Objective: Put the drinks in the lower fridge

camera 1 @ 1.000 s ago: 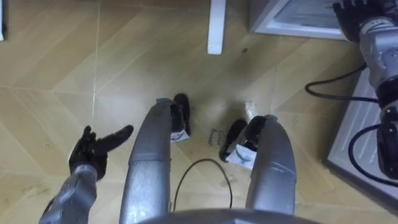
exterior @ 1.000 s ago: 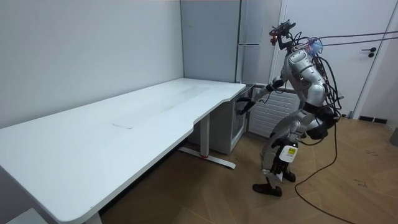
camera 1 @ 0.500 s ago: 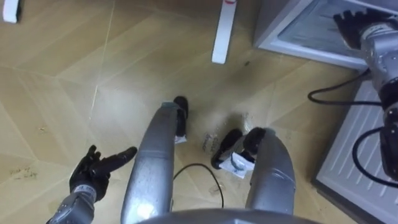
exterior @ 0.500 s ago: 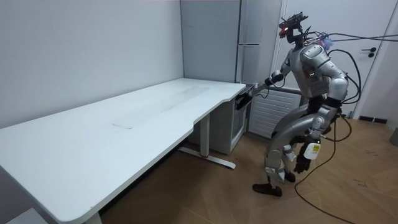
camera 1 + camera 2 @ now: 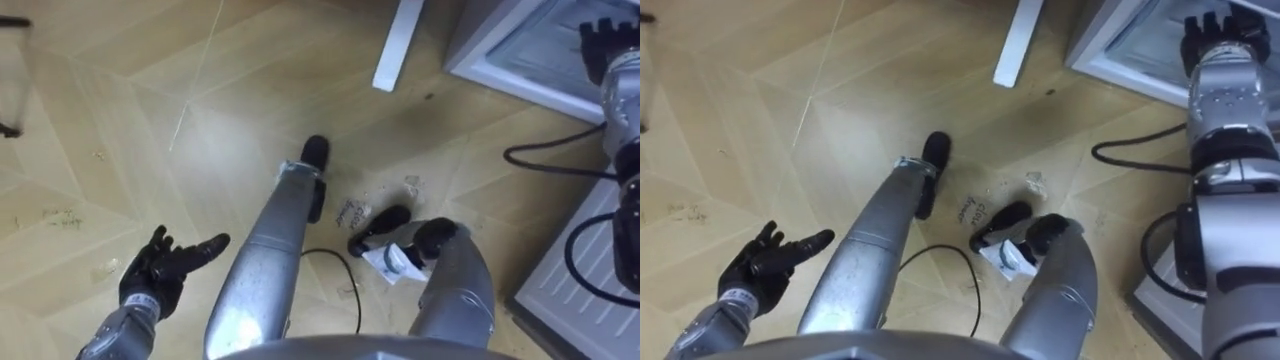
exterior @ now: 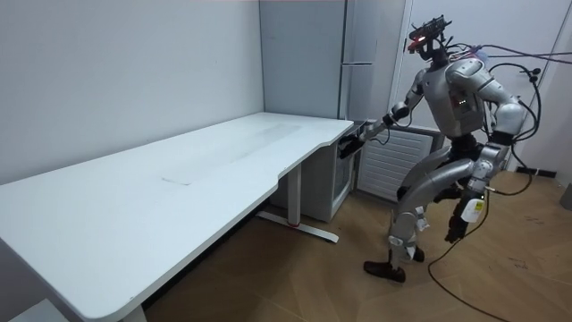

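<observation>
the lower fridge (image 5: 1130, 45) is seen open at the robot's right; its contents cannot be made out, and where the drinks are cannot be told. a white tabletop (image 6: 179, 179) is set just beside it on a wooden floor (image 5: 120, 130). the right hand (image 5: 1218, 38) is stretched to the fridge's opening, and the state of its fingers cannot be told. the left hand (image 5: 150, 278) is held low over the floor, fingers spread and empty.
</observation>
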{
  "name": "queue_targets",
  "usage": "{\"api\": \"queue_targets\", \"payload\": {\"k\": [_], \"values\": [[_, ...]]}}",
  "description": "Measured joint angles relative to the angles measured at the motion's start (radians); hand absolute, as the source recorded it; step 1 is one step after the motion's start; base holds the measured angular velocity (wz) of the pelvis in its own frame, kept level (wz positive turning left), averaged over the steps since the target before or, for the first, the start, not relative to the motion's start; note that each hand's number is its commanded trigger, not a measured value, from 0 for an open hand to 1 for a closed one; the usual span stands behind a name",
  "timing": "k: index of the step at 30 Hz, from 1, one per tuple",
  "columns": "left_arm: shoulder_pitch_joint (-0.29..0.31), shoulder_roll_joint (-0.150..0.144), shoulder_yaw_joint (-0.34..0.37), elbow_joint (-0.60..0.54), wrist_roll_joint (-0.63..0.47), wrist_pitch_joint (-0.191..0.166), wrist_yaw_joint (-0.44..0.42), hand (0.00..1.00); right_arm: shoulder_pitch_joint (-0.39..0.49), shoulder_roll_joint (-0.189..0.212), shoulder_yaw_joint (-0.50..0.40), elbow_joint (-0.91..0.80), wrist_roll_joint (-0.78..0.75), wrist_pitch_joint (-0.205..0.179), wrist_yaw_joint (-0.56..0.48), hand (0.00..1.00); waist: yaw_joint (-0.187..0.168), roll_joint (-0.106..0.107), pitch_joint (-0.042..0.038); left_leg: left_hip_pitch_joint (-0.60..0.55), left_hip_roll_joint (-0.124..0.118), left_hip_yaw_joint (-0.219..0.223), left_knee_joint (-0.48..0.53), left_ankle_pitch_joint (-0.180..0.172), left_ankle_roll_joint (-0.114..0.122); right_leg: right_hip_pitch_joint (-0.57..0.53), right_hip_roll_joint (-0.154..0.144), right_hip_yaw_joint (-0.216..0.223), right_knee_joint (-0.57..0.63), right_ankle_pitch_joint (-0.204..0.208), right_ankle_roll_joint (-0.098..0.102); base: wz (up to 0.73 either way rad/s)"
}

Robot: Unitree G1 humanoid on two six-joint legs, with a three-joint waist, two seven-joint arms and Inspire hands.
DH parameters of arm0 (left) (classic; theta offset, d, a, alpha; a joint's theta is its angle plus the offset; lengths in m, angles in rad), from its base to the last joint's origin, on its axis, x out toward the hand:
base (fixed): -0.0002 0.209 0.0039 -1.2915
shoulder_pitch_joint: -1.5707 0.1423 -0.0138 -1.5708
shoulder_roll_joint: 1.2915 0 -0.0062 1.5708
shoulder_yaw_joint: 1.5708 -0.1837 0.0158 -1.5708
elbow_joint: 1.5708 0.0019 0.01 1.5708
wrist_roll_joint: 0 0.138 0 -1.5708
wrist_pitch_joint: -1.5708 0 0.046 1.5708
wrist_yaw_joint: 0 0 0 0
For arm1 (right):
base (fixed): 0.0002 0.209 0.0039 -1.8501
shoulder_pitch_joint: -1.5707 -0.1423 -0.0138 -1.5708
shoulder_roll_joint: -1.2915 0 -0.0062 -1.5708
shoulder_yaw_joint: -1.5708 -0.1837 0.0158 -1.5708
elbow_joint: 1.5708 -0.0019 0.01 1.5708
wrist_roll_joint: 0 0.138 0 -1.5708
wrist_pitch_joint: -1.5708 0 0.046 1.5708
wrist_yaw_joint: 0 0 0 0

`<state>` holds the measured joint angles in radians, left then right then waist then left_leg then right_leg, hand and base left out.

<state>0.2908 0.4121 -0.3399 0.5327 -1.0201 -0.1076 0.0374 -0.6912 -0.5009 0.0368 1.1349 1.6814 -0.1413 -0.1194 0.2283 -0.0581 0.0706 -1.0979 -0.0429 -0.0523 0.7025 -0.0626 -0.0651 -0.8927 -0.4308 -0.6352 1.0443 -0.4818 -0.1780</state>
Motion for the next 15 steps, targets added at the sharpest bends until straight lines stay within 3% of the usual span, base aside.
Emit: {"api": "queue_targets", "payload": {"k": [3,6,10,13,15], "values": [[0.001,-0.001,0.000,0.012,0.043,0.000,-0.036,0.00,0.008,-0.005,0.001,0.043,-0.012,0.002,0.050,0.00,0.007,0.013,0.0074,0.026,0.030,0.032,0.000,-0.020,0.013,0.034,-0.001,-0.013,-0.015,0.001,0.002,0.09],[-0.009,-0.001,0.000,0.044,0.042,0.000,-0.066,0.00,0.044,-0.005,0.002,0.055,-0.030,0.038,0.126,0.00,0.006,0.021,0.0112,0.067,0.041,0.059,-0.021,-0.024,0.016,0.075,0.006,-0.017,-0.048,0.015,0.022,-0.02],[-0.057,-0.004,0.001,0.108,0.044,-0.001,-0.090,0.00,0.078,-0.005,0.015,0.105,-0.080,0.088,0.198,0.00,0.001,0.033,0.0114,0.140,0.044,0.072,-0.070,-0.023,0.017,0.155,0.028,-0.027,-0.124,0.045,0.060,-0.04],[-0.111,-0.013,0.007,0.204,0.088,-0.005,-0.099,0.00,0.108,-0.005,0.019,0.153,-0.126,0.109,0.250,0.00,0.009,0.045,0.0095,0.195,0.042,0.048,-0.083,0.012,0.050,0.222,0.068,-0.022,-0.180,0.065,0.087,-0.20],[-0.148,-0.015,0.012,0.249,0.133,-0.006,-0.099,0.00,0.171,-0.004,0.036,0.163,-0.163,0.114,0.301,0.00,0.001,0.046,0.0081,0.245,0.032,0.045,-0.104,0.007,0.067,0.274,0.099,-0.001,-0.241,0.084,0.128,0.01]]}}
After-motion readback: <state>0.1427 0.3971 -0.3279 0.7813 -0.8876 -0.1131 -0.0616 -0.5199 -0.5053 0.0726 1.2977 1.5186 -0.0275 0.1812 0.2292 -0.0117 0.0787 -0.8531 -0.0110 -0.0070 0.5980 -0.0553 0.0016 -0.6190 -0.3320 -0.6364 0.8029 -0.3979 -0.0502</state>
